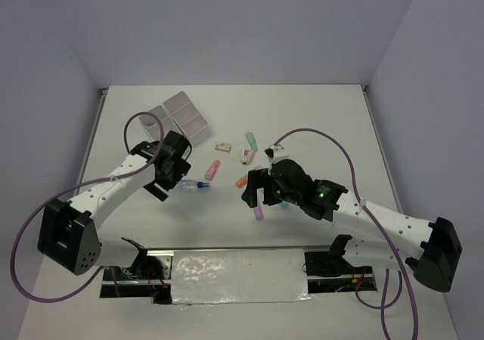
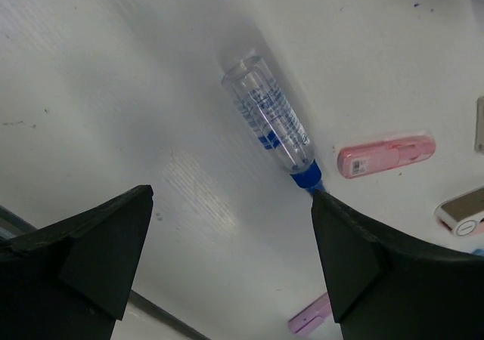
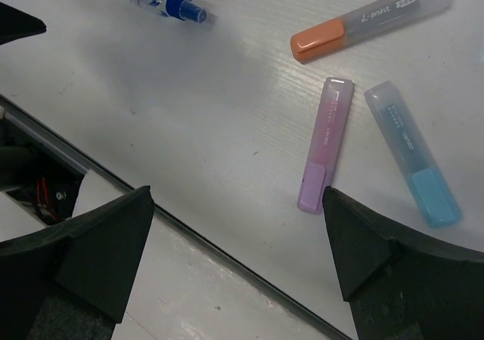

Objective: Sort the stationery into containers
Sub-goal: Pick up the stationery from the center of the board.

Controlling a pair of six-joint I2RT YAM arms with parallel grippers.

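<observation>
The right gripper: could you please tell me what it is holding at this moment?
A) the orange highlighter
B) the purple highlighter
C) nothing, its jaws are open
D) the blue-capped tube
C: the right wrist view shows the right gripper with its jaws wide apart and nothing clamped, and the purple highlighter lies flat on the table.

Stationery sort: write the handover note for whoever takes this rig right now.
Left gripper: jaws open, empty, over the clear tube, its blue cap by one finger.
Right gripper: jaws open, empty, above the purple highlighter; blue highlighter beside it, orange highlighter beyond.
Pink highlighter and green highlighter lie loose mid-table.
Containers sit at the far left, with nothing visibly in them.
Done: nothing sorted that I can see.
Left: every item.
</observation>
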